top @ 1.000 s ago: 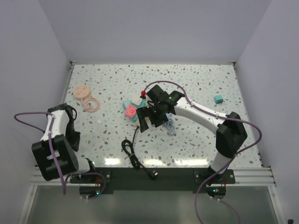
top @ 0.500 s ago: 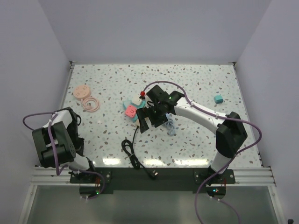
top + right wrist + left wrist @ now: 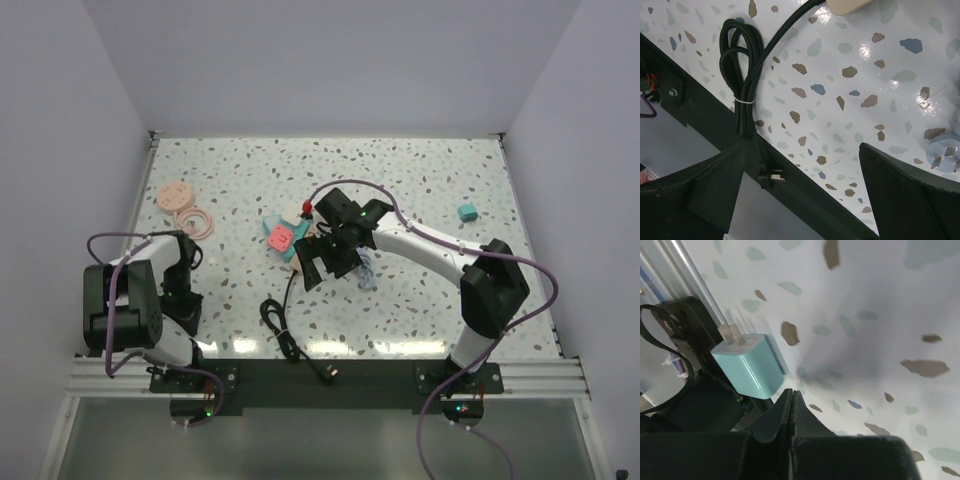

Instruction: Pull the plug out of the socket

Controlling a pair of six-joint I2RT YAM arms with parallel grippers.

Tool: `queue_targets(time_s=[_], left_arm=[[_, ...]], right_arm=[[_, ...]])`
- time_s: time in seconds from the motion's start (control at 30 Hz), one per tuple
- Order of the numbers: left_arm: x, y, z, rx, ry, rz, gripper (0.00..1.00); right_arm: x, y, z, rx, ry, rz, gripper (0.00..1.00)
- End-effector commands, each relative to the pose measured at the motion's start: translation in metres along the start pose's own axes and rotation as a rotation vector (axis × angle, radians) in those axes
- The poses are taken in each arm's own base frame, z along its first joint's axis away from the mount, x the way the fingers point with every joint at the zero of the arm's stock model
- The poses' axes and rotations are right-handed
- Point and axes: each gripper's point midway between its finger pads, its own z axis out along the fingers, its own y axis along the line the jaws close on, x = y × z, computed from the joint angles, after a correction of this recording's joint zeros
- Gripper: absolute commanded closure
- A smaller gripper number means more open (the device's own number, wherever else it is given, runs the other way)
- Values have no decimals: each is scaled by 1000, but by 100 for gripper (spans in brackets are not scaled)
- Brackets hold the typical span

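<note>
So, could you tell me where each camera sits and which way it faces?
Top external: above and behind the bases, looking down on the table; left arm and right arm show.
Left wrist: low by the table's near edge, facing a teal adapter; shut left gripper at the bottom.
Right wrist: above the middle of the table, looking down on the cable; open right gripper frames it.
Shared: top and right wrist both show the cable.

The speckled table (image 3: pixel 420 170) carries a pink disc (image 3: pixel 177 195), a teal block (image 3: pixel 466 212) and a coiled black cable (image 3: pixel 270 315).
</note>
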Motion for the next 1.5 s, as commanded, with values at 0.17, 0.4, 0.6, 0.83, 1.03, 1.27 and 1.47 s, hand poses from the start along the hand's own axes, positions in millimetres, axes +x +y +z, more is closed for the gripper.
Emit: queue_targets(time_s=[0.17,0.4,0.6,0.83,1.03,1.27,1.47], left_arm=[[10,-55,-42,178,-67,100,100],[-30,-68,-138,439,-293,136,100],[-37,-62,-212,764,-417,169,75],[-30,-43,-282,1100,-533,217,3],[-23,-24,-319,1243,-595,267,0],[-9,-8,-331,1362,-626,325,0],[-2,7,-340,1432,-644,329,0]], right_arm=[[4,3,-12,-10,-33,-10,2],[-7,31,-10,-145,-47,31,2],[-10,87,8,-319,-13,17,2],[0,150,62,-378,87,-34,2],[-6,212,84,-508,98,-15,2],[-39,266,97,-738,43,80,96],[-21,310,125,-870,178,81,100]])
